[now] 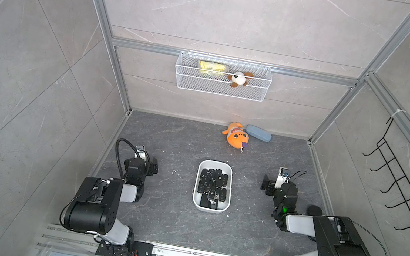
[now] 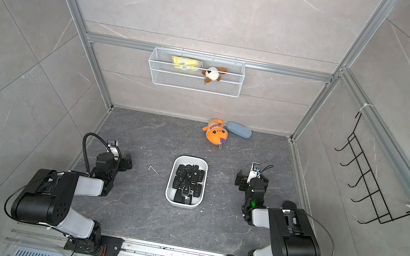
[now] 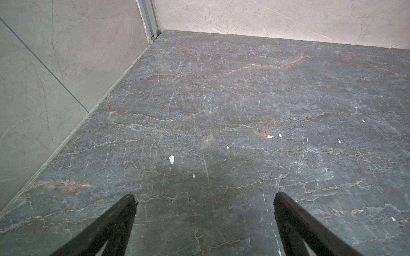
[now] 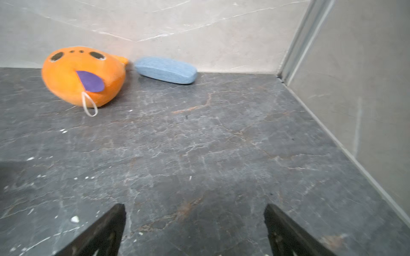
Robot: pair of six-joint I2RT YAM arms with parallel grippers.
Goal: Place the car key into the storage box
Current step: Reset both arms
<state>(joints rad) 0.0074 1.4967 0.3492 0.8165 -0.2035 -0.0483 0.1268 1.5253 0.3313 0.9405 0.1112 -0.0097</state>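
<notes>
At table centre, between the two arms: the white storage box (image 1: 196,190), long axis running from the near edge toward the far wall. The car keys (image 1: 213,184) are inside it, a heap of black fobs covering the floor of the box. The fob at the near end shows a silver emblem. In both top views the heap lies below the rim.

Left hand (image 3: 204,198): fingers (image 3: 124,212) spread wide apart, nothing between them. The left wrist view shows only bare dark table (image 3: 221,110) in the gap, with white flecks scattered on it. The hand is well apart from the box, on its left side.

Right hand (image 4: 195,208): fingers (image 4: 279,223) equally wide apart, nothing held, only table surface between the tips. It is well apart from the box, on its right side.

Neither hand touches the box or any key.

Far edge of the table: an orange plush toy (image 1: 235,137) with a purple tongue and a cord loop. Just beside it, against the wall, lies a blue-grey oblong case (image 1: 258,133).

On the back wall hangs a white wire-mesh basket (image 1: 221,86) holding a yellow packet (image 1: 212,69) and a small brown-and-white plush (image 1: 239,78).
</notes>
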